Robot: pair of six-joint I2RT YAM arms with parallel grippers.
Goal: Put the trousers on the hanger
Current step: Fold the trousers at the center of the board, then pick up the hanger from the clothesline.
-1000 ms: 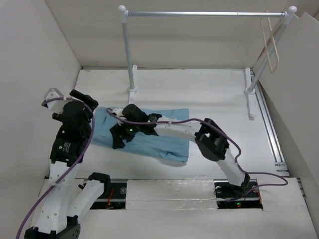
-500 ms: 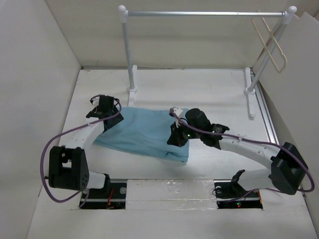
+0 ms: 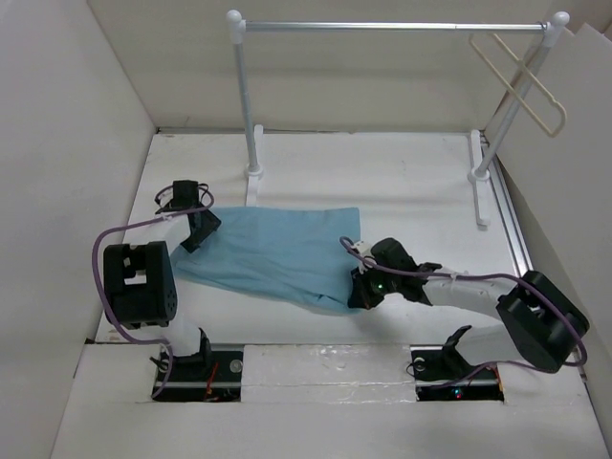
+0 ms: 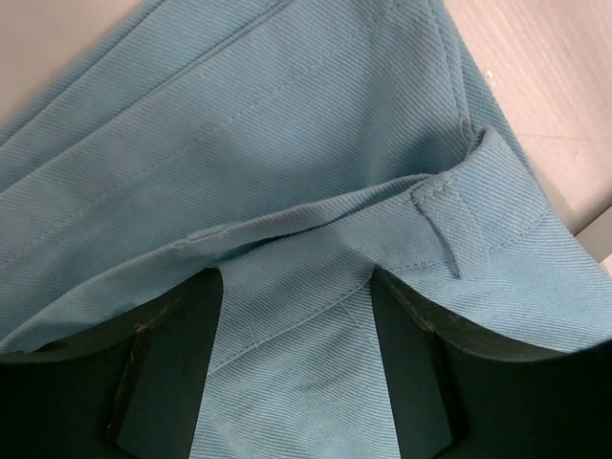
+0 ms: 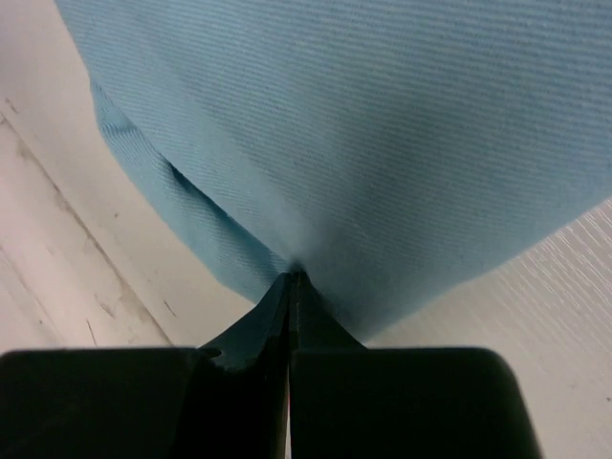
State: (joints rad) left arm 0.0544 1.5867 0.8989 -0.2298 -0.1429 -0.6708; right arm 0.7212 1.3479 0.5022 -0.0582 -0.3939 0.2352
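Observation:
The light blue trousers lie flat on the white table, left of the middle. My left gripper is down at their left end. In the left wrist view its fingers stand apart over the waistband, with cloth lying between them. My right gripper is at the near right corner of the trousers. In the right wrist view the gripper is shut, pinching the edge of the trousers. The cream hanger hangs tilted at the right end of the rail, far from both grippers.
A silver rail on two white posts spans the back of the table. White walls close in the left, back and right sides. A metal track runs along the right edge.
My right arm moved from the left part of the trousers to their near right corner and shut on the cloth. My left arm came down to the left end. The hanger has swung on the rail.

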